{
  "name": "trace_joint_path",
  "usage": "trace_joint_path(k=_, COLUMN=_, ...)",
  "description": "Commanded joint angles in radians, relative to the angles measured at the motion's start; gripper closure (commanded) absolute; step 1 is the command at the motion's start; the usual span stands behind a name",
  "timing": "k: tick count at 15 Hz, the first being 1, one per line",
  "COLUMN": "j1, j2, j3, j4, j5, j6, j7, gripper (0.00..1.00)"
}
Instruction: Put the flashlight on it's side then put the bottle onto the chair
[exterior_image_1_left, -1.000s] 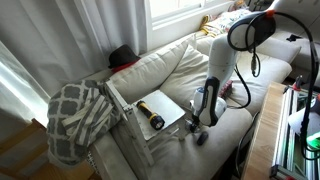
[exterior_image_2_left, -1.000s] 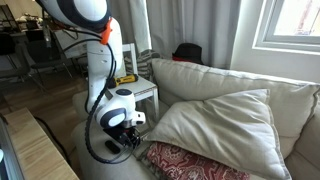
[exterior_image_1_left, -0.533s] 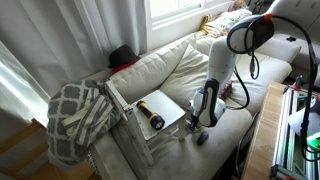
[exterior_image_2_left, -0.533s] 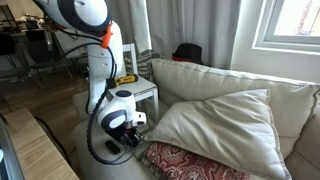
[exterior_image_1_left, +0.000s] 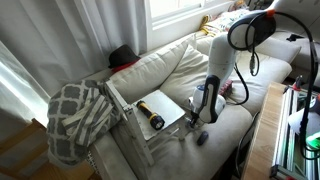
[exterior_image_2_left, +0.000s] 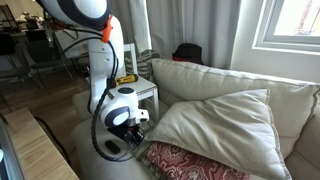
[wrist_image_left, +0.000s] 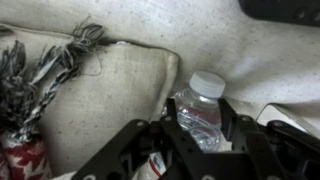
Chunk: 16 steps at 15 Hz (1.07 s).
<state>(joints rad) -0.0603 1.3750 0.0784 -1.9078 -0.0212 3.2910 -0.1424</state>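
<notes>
Nearest the wrist camera, the claw (wrist_image_left: 200, 138) is clenched around the bottle (wrist_image_left: 202, 110), whose pale cap points away from the lens, with the cream sofa (wrist_image_left: 150, 25) behind it. Farther off, in an exterior view, the flashlight (exterior_image_1_left: 150, 115) lies on its side on the white seat of the chair (exterior_image_1_left: 172, 104), apart from the gripped bottle, which is just off the seat's edge.

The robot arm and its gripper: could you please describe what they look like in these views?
The arm has smooth, rounded white links with dark joints and an orange ring at one joint. Black cables loop along it in both exterior views. The gripper is black, with angular, linked fingers in the wrist view.
</notes>
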Motion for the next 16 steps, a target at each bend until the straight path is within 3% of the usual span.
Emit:
trace_joint_path(k=1, j1=-0.010, j2=-0.147, j3=-0.027, j4=-0.126, j5=-0.066, j6=-0.094, j7=-0.016, gripper=0.82)
trace_joint_path(k=8, j1=0.012, j2=-0.332, j3=-0.075, j4=-0.241, j5=-0.086, j6=-0.245, j7=-0.025, gripper=0.82)
trace_joint_path(k=12, j1=0.032, j2=-0.373, j3=-0.097, j4=-0.251, j5=-0.094, j6=-0.305, j7=-0.026, gripper=0.82)
trace_joint_path(k=16, j1=0.100, j2=-0.392, j3=-0.142, j4=-0.235, j5=-0.105, j6=-0.399, j7=-0.009, gripper=0.82)
